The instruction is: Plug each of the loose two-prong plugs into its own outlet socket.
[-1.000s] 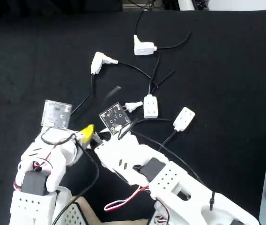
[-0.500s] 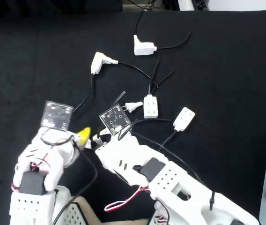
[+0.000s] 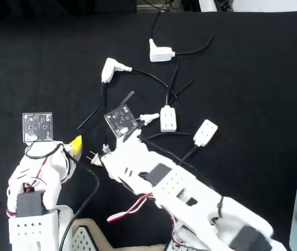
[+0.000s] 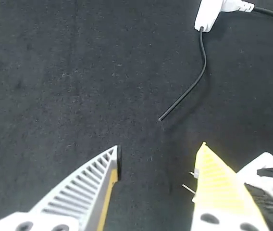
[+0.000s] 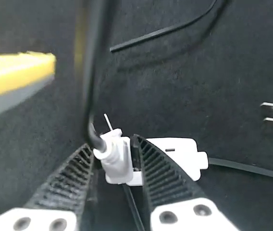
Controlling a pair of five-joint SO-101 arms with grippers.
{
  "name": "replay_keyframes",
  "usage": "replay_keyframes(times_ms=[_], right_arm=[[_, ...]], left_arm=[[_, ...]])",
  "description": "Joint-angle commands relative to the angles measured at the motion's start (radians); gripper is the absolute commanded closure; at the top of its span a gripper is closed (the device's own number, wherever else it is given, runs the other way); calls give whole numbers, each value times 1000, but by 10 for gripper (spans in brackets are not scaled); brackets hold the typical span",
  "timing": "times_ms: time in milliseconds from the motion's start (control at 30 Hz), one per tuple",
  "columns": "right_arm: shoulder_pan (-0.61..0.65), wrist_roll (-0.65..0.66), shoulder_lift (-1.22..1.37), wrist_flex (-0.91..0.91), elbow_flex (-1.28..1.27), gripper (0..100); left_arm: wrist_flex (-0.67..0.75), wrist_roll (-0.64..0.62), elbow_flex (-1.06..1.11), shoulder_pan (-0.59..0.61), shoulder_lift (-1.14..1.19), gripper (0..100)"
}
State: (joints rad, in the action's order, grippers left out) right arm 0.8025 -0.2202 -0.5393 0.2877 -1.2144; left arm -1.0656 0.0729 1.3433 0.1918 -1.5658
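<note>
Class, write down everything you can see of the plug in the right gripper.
The plug is small, white and plastic-looking, with a ribbed collar where a black cord joins it and a thin metal prong sticking out close by. The right gripper's black ribbed fingers clamp it from both sides, over the black table.
</note>
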Motion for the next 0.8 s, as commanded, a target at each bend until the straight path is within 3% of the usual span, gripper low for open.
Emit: replay_keyframes(times_ms=[0,367,767], right_arm=[[-20,-8,35,-37,53,987],[-68,-8,42,-71,31,987],[-35,-11,42,-152,-42,987]], left_arm=[[-3,-2,-38,13,-5,743],[-3,-2,-38,13,-5,744],[-3,-2,-36,13,-5,744]])
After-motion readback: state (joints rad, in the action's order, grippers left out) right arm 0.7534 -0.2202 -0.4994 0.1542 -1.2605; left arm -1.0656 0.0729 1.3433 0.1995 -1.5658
